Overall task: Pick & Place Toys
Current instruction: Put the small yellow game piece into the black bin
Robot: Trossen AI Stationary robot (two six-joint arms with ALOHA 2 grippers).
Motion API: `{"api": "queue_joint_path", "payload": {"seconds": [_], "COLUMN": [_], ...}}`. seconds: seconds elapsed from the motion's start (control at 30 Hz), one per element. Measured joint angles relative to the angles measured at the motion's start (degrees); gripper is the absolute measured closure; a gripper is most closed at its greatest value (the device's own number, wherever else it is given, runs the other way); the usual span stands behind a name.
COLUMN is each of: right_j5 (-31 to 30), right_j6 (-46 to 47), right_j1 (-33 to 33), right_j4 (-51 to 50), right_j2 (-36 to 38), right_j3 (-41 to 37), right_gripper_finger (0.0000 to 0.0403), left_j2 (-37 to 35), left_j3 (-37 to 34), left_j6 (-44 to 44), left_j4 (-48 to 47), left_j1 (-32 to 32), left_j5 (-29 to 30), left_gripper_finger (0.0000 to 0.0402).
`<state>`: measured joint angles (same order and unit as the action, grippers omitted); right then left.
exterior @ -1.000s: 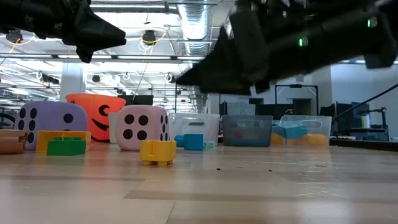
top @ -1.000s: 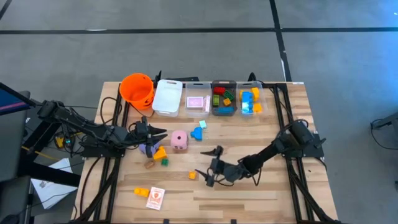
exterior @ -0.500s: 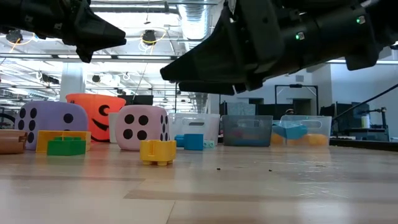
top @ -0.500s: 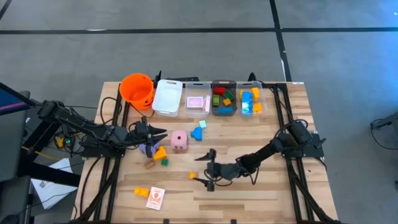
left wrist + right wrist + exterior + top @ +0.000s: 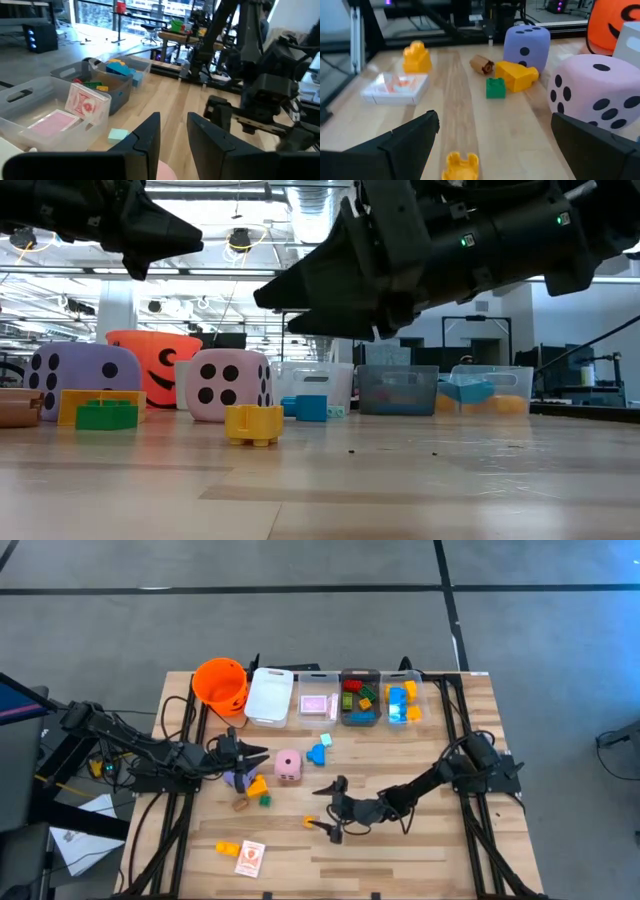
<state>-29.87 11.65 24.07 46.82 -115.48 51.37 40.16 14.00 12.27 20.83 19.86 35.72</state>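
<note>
A small yellow brick (image 5: 309, 822) lies on the table just left of my right gripper (image 5: 322, 809), which is open wide and empty. In the right wrist view the brick (image 5: 461, 165) sits low between the spread fingers (image 5: 410, 140). My left gripper (image 5: 262, 752) is open a little and empty. It hovers above the purple die (image 5: 237, 778), beside the pink die (image 5: 288, 765). A yellow brick (image 5: 257, 785), a green brick (image 5: 265, 800) and a brown cylinder (image 5: 241, 805) lie by the purple die. A blue piece (image 5: 318, 752) lies right of the pink die.
An orange bucket (image 5: 220, 683), a white bin (image 5: 269, 695), a clear bin with pink cards (image 5: 316, 700), a dark bin with bricks (image 5: 359, 698) and a clear bin with blue and yellow bricks (image 5: 402, 700) line the far edge. A card (image 5: 250, 857) and an orange brick (image 5: 227, 849) lie near left.
My right gripper has gone toward the table's left edge, closing in on the small yellow brick, and has stayed open above the table.
</note>
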Motion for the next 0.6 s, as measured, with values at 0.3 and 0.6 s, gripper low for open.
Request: {"api": "queue_joint_path", "payload": {"seconds": [0.3, 0.6], "right_j5": [-0.1, -0.2], "right_j6": [5.4, 2.1], "right_j1": [0.4, 2.9], "right_j4": [2.2, 2.4], "right_j2": [0.0, 0.0], "right_j3": [0.0, 2.2], "right_gripper_finger": [0.0019, 0.0019], "left_j2": [0.0, 0.0], "left_j3": [0.0, 0.0], "left_j6": [3.2, 5.1], "left_j4": [0.1, -0.3], "left_j1": [0.0, 0.0], "left_j5": [1.3, 0.3], "left_gripper_finger": [0.0311, 0.0311]}}
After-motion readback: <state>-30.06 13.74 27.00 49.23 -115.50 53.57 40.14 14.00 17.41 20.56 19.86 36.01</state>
